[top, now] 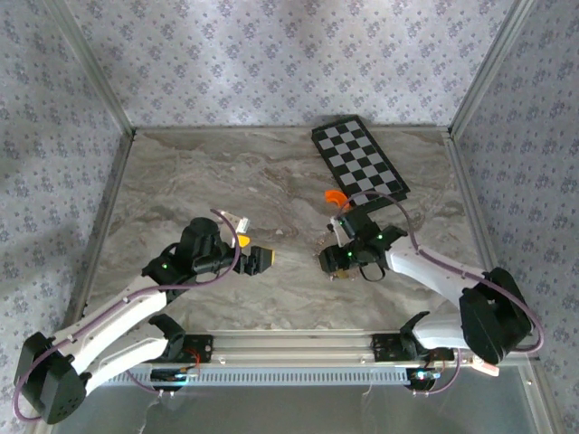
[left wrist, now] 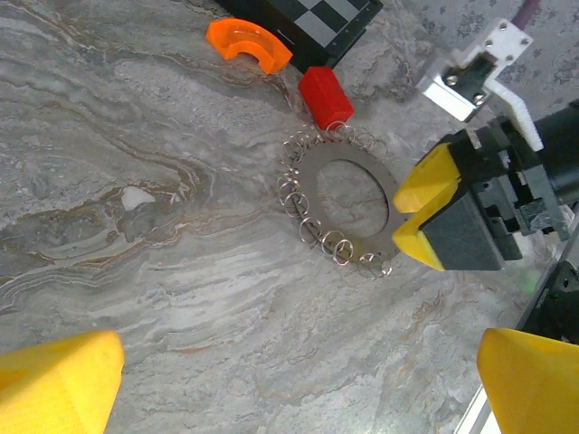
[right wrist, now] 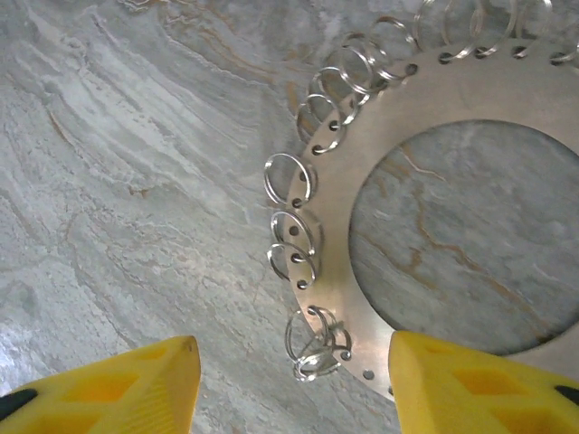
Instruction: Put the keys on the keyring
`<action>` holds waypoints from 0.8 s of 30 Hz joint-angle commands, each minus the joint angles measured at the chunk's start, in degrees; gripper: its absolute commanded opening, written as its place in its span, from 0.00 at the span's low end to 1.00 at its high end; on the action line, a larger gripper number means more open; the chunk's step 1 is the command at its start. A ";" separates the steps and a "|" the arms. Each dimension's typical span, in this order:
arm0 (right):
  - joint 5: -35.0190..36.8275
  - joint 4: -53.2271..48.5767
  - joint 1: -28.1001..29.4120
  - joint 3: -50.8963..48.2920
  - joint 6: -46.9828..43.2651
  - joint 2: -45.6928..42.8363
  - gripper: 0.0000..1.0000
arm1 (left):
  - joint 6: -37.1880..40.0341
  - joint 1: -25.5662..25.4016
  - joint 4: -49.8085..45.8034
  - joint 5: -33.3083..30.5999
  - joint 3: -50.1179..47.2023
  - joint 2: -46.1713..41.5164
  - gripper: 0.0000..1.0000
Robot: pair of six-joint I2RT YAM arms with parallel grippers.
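Worktop [left wrist: 136, 271] shows between my left fingers [top: 258, 253], which hang spread wide and hold nothing. Ahead of them my right fingers [top: 331, 262] stand part open astride the rim of the keyring [left wrist: 312, 185], a flat silvery disc edged with small wire loops [right wrist: 289, 178], gripping nothing. Just beyond the keyring lies a red block [left wrist: 324, 96], then an orange curved piece [left wrist: 246, 43] and a checkered board [left wrist: 312, 14].

No readable txt, labels, brand names, nos. or signs on anything in these views
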 commanded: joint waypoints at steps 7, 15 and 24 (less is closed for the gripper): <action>-1.71 -0.59 1.19 4.74 -3.85 7.88 0.50 | -0.11 -0.43 5.14 4.75 -0.15 0.30 1.00; -0.67 -0.16 1.27 6.11 -5.08 12.47 0.45 | 0.33 -0.36 6.94 5.47 -0.06 2.76 1.00; -1.22 -0.39 1.53 6.88 -5.99 14.87 0.37 | 0.26 -0.36 8.34 5.97 -0.07 4.21 1.00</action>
